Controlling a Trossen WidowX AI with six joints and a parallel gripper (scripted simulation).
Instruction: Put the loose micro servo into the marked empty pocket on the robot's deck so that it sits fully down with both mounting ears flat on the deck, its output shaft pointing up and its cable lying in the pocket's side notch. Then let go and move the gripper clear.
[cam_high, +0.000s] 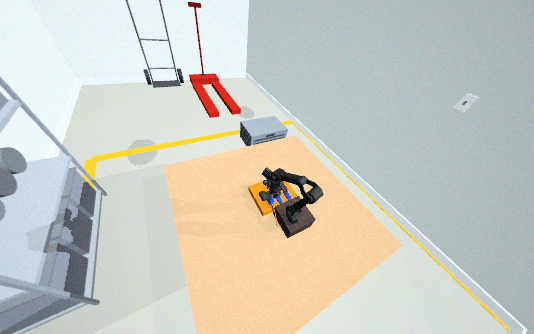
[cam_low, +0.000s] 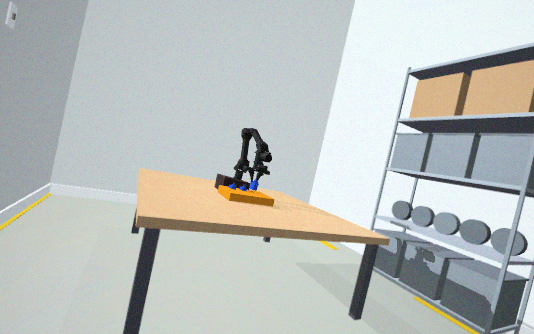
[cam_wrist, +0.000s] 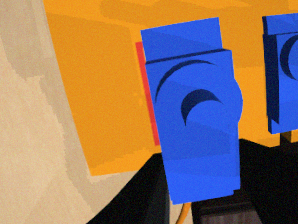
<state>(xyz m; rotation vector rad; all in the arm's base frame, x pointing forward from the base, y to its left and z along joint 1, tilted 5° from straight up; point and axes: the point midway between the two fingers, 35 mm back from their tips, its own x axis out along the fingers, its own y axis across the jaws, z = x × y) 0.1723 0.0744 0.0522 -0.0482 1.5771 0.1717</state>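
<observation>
The loose blue micro servo (cam_wrist: 200, 135) (cam_low: 254, 185) (cam_high: 271, 202) is between the fingers of my gripper (cam_wrist: 198, 156) (cam_low: 254, 182), which is shut on it. Its round shaft end faces the wrist camera, so the shaft points up. It hangs over the orange deck (cam_wrist: 82, 90) (cam_low: 250, 198) (cam_high: 257, 201) and stands higher than the seated servos in the exterior view. A red pocket marking (cam_wrist: 148, 95) shows along its left side; the servo hides the pocket. An orange cable (cam_wrist: 184, 214) runs from its lower end. Ears against the deck and the side notch cannot be seen.
Two seated blue servos (cam_low: 232, 186) (cam_low: 243, 187) stand beside the held one; the nearer one (cam_wrist: 287, 100) is close on its right in the wrist view. The dark arm base (cam_high: 300, 225) is right beside the deck. The deck lies on a wooden table (cam_high: 240, 280) (cam_low: 175, 205).
</observation>
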